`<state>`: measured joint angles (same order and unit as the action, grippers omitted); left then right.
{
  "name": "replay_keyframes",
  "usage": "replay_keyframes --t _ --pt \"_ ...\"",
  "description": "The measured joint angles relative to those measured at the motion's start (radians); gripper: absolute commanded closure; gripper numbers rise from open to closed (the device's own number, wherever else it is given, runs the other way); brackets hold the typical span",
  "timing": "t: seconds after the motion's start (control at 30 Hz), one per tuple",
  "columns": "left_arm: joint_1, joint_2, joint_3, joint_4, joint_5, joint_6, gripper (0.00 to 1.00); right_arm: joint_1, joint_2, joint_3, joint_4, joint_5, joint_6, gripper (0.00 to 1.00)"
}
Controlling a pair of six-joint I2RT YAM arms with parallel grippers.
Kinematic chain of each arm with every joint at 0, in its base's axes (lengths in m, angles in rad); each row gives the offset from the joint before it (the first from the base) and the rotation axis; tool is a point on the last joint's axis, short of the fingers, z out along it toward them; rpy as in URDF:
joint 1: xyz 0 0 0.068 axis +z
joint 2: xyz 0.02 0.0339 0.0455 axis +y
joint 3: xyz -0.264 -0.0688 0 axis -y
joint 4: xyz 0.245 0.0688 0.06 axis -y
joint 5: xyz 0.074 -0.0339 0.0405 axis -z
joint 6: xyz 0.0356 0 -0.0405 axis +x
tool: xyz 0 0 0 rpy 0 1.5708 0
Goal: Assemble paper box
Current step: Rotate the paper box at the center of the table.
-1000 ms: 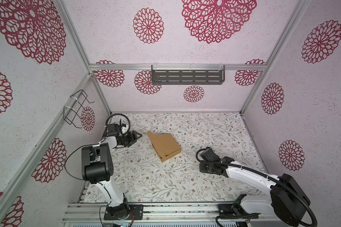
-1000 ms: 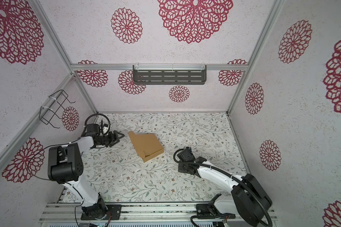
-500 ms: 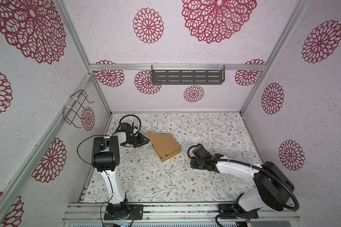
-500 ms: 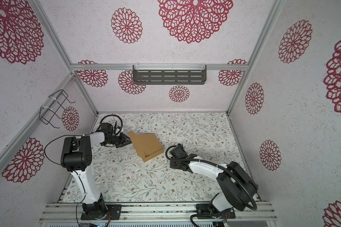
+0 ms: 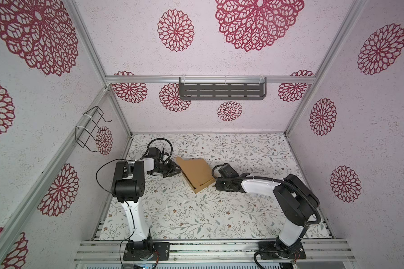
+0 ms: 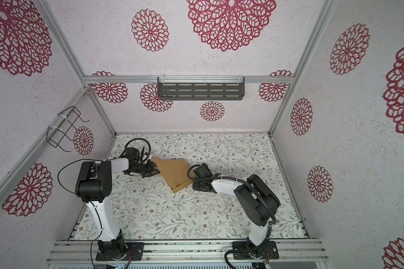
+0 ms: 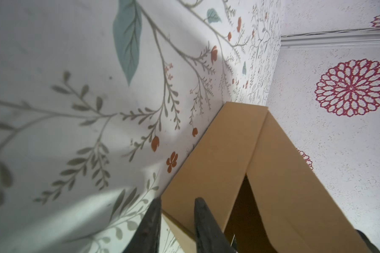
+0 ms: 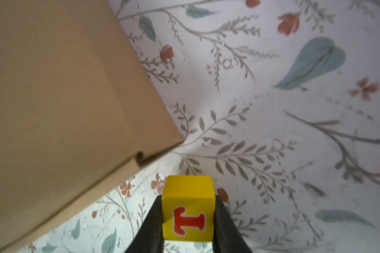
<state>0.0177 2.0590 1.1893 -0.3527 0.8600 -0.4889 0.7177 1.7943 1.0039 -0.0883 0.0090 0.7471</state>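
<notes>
Floral tabletop: tan half-open paper box, left hand part open at its edge, right hand holding yellow cube.

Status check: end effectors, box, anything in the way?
Left end effector part open at paper box edge. One flap raised. Right end effector occupied, holding yellow cube beside it.

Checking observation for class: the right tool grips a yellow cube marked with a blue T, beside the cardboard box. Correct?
No: the T is red, per the right wrist view. The right tool does grip the yellow cube beside the paper box.
</notes>
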Motion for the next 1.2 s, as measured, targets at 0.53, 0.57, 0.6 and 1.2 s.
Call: replay_keyframes --t 0.53,0.57,0.6,1.2 --pt "-0.103 -0.138 -0.208 0.134 -0.023 -0.098 0.63 -0.164 0.061 0.068 0.010 -0.066 -0.104 0.80" --pt "-0.109 -0.147 -0.222 0.148 -0.027 -0.111 0.63 -0.174 0.062 0.068 0.010 -0.069 -0.111 0.80" --pt "-0.115 -0.154 -0.237 0.162 -0.032 -0.126 0.62 -0.183 0.062 0.068 0.010 -0.074 -0.121 0.80" --pt "-0.250 -0.188 -0.288 0.223 -0.070 -0.242 0.56 -0.283 -0.309 -0.105 -0.091 0.008 -0.223 0.83"
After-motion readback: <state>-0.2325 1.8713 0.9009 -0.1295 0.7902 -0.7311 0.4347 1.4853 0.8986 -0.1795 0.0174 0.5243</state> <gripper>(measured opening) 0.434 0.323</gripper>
